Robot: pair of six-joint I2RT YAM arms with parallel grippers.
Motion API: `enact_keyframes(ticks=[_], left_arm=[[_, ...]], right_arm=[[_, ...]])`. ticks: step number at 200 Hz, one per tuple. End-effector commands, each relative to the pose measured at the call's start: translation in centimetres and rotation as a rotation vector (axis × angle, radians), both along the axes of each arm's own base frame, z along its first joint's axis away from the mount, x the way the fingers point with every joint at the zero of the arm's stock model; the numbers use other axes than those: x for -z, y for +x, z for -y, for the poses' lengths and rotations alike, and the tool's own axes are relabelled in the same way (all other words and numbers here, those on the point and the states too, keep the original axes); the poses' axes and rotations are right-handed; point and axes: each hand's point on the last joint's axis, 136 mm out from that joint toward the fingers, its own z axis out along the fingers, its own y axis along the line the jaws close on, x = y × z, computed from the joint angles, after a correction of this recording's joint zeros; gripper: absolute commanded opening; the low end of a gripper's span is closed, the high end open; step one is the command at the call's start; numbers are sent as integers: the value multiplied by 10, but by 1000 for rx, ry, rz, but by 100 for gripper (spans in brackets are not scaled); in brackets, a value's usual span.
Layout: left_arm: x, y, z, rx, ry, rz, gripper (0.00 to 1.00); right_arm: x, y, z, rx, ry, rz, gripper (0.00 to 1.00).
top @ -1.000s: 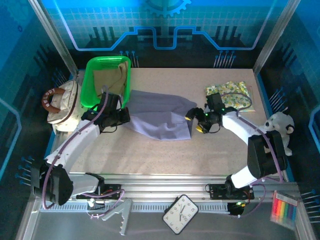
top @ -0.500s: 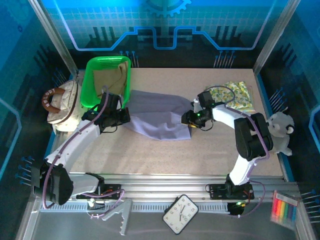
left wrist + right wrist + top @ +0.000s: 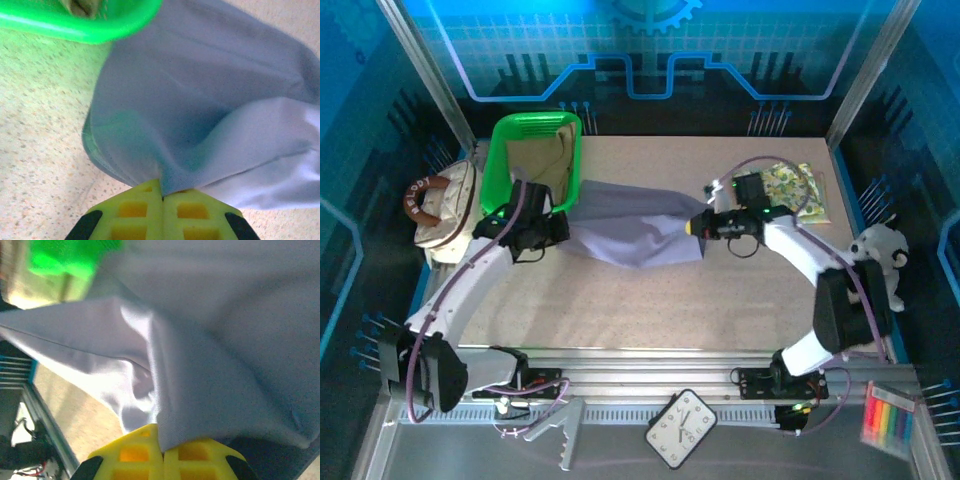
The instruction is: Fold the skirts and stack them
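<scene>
- The left end effector (image 3: 162, 197), at 9 o'clock of the table (image 3: 650, 300) centre, is pinched tight on the left edge of the lavender skirt (image 3: 635, 230).
- The right end effector (image 3: 161, 447), at 3 o'clock, is clamped on its right edge, and the cloth spans between them.
- The khaki skirt (image 3: 542, 160) sits in the green basket (image 3: 500, 170) at 11 o'clock.
- The printed skirt (image 3: 800, 190) lies at 2 o'clock.
</scene>
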Motion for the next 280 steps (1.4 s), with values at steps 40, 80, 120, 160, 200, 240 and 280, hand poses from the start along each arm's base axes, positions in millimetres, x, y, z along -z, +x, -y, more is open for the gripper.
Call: enact_keyframes(ticks=[40, 80, 120, 160, 200, 240, 280], left_arm=[[-183, 10, -13, 2, -4, 396, 0], [-266, 9, -6, 51, -31, 609, 0], [-283, 47, 19, 159, -79, 655, 0], [-273, 120, 25, 179, 9, 670, 0], [-282, 150, 33, 187, -16, 695, 0], [-280, 110, 32, 201, -44, 706, 0], [-279, 43, 40, 287, -114, 714, 0]], right_arm=[[-202, -8, 64, 25, 139, 481, 0], [-285, -32, 86, 89, 97, 729, 0], [-293, -11, 100, 166, 39, 835, 0], [-272, 48, 102, 144, 45, 807, 0], [-276, 74, 96, 103, 78, 817, 0], [-278, 37, 82, 48, 75, 851, 0], [-279, -15, 68, -1, 70, 852, 0]])
